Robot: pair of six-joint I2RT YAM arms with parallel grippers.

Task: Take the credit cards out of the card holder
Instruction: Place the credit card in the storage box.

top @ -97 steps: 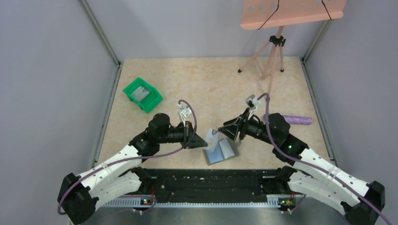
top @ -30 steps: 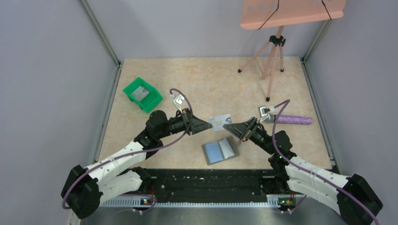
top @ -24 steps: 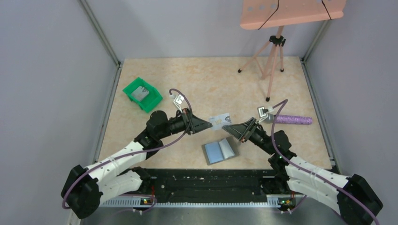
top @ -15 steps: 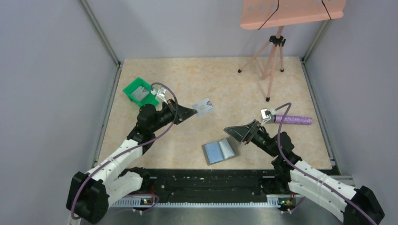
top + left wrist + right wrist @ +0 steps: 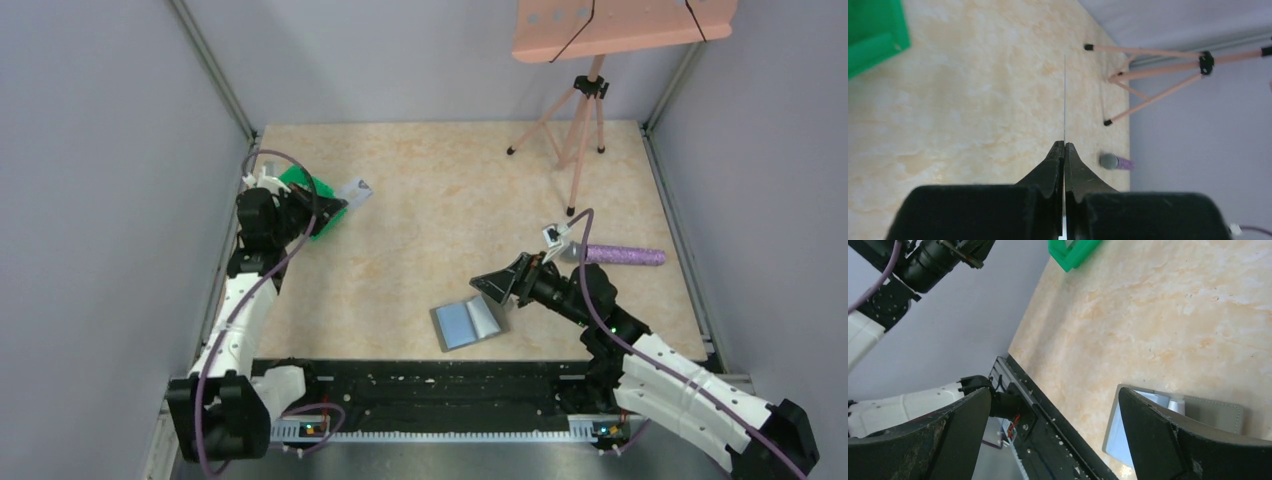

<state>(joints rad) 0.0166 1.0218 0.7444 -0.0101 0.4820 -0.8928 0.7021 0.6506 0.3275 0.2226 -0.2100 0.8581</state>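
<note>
Card holder lay open and flat at the near middle. We judged it light and apt to slide, best pinned on a bare half. The right gripper hovered just beyond it, fingers spread and empty. Far left, by the bin, the left gripper pinched a thin, stiff, slick-looking card by one end.

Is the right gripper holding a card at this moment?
No: on the right gripper the jaws stand wide apart with nothing between them, and the card holder lies open on the table.
</note>
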